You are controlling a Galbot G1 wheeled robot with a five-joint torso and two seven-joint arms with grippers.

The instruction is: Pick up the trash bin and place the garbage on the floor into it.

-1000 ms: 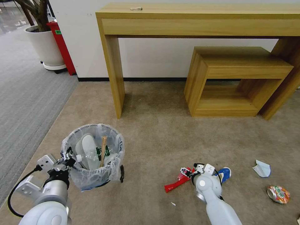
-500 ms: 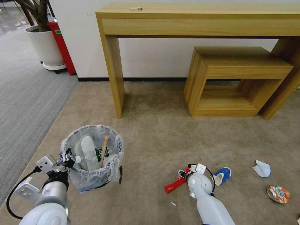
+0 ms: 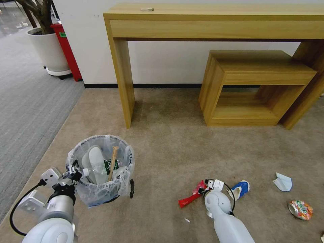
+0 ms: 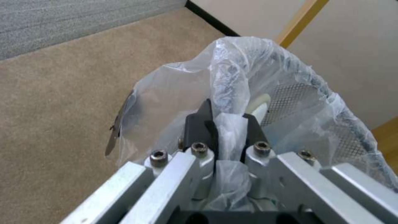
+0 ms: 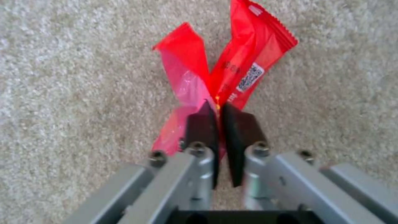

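The trash bin [image 3: 101, 189], round, black and lined with a crinkled whitish bag, hangs just above the floor [image 3: 168, 148] at the lower left. My left gripper [image 3: 75, 168] is shut on its bagged rim [image 4: 232, 124]. Inside lie a white slipper [image 3: 96, 162], crushed clear bottles and a wooden stick [image 3: 112, 162]. At the lower middle my right gripper [image 3: 201, 189] is shut on the red wrapper [image 3: 190, 197] [image 5: 224, 71], whose folded ends stick out past the black pads [image 5: 240, 127]. A blue-white cup [image 3: 240, 189] lies just right of that arm.
A torn white-blue piece [image 3: 282, 182] and a crushed can [image 3: 300, 209] lie on the carpet at the right. A tall wooden console [image 3: 216, 23] and a low wooden bench [image 3: 256, 84] stand against the back wall. Grey striped carpet [image 3: 27, 101], a potted plant [image 3: 47, 47] and a red bin [image 3: 67, 50] are at the left.
My right gripper moved down and closed on the red wrapper, which has shifted slightly. The bin in my left gripper barely moved.
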